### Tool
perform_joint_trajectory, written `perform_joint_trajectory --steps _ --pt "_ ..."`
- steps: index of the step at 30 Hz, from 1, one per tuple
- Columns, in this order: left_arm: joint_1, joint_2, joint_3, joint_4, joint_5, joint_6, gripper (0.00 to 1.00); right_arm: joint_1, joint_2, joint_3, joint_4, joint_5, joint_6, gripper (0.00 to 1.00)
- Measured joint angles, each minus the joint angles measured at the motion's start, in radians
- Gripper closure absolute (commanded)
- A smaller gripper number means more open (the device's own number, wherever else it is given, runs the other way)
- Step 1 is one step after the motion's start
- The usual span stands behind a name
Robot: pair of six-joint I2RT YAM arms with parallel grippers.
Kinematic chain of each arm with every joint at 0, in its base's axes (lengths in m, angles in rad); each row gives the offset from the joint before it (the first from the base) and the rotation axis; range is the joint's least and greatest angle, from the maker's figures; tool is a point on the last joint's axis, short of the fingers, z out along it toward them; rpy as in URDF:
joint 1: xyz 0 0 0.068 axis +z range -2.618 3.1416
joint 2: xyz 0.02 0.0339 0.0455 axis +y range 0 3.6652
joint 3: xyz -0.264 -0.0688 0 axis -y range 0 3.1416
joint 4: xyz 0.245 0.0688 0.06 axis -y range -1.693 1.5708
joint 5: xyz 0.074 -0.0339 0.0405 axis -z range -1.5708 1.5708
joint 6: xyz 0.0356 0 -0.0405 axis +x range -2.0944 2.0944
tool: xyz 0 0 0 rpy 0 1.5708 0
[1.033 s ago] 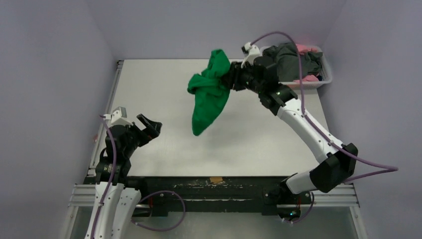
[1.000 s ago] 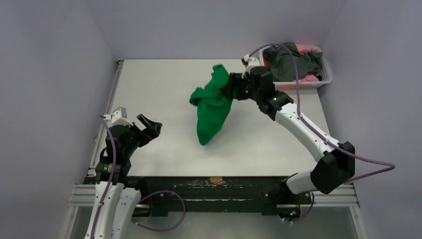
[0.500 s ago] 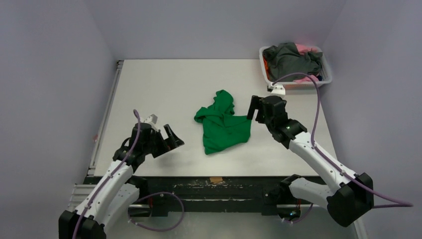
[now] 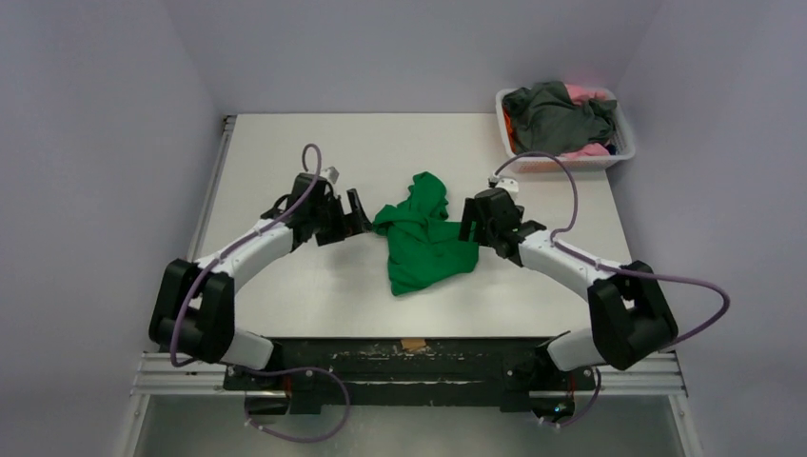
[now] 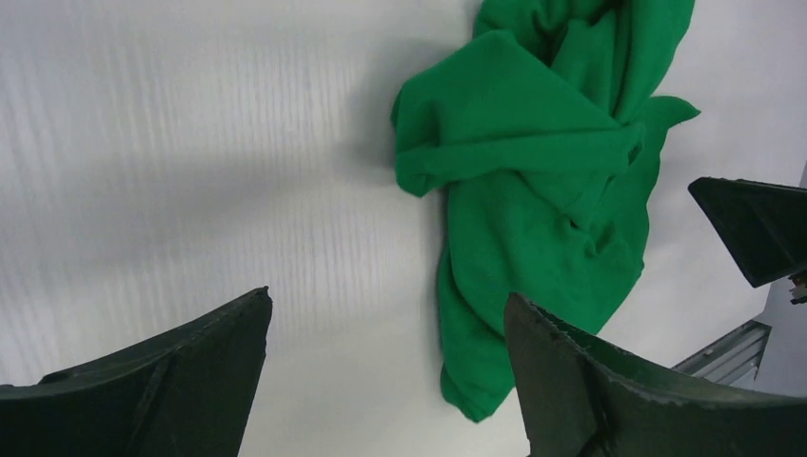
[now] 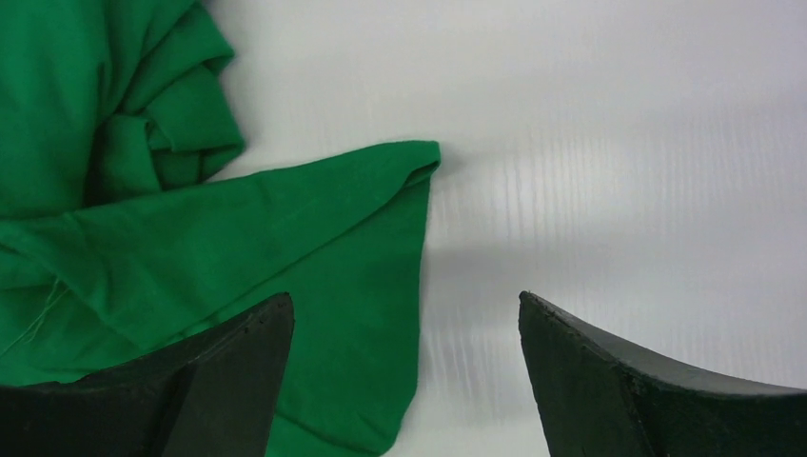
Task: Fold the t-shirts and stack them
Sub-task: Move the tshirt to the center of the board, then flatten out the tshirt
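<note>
Green t-shirt (image 4: 425,248) crumpled on table (image 4: 285,143) — left tool (image 4: 361,214), right tool (image 4: 467,225) flanking it; basket (image 4: 595,162) far-right corner.

Bare table (image 4: 285,152) lies open on every side of the green shirt (image 4: 425,249). The left gripper (image 4: 358,215) and right gripper (image 4: 471,231) crowd its flanks, jaws apart; the right one seems to overhang its edge. The basket (image 4: 623,129) blocks the far right corner.

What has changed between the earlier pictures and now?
The right gripper lowered the green t-shirt to the middle of the table and let it go; the shirt now lies crumpled there. The left gripper moved from the near left edge up to the shirt's left side. Both grippers are open. The basket and its shirts stayed put.
</note>
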Motion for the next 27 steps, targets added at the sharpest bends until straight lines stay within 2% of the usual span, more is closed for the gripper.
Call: perform_joint_trajectory --steps 3,8,13,14,15,16,17,18,23,27 --pt "0.0 0.156 0.082 0.04 0.041 0.043 0.17 -0.034 0.102 0.038 0.008 -0.01 0.017 0.2" --pt "0.0 0.307 0.137 0.064 0.12 0.082 0.23 -0.125 0.196 0.056 0.065 -0.089 0.054 0.26" --pt "0.0 0.417 0.219 0.105 0.194 0.088 0.64 -0.145 0.272 0.081 0.111 -0.145 0.061 0.34" --pt "0.0 0.443 0.245 0.109 0.211 0.095 0.76 -0.145 0.286 0.096 0.119 -0.163 0.061 0.38" --pt "0.0 0.471 0.276 0.109 0.226 0.101 0.95 -0.145 0.304 0.11 0.129 -0.174 0.059 0.45" --pt "0.0 0.498 0.307 0.109 0.24 0.107 1.0 -0.144 0.317 0.121 0.137 -0.185 0.058 0.57" --pt "0.0 0.518 0.331 0.11 0.25 0.109 1.0 -0.144 0.33 0.131 0.146 -0.195 0.057 0.9" --pt "0.0 0.541 0.36 0.111 0.263 0.124 1.0 -0.144 0.345 0.142 0.158 -0.211 0.057 1.0" --pt "0.0 0.526 0.369 0.109 0.262 0.136 1.0 -0.143 0.361 0.15 0.163 -0.272 0.041 1.0" --pt "-0.008 0.356 0.293 0.058 0.175 0.145 1.0 -0.121 0.246 0.127 0.132 -0.277 0.032 1.0"
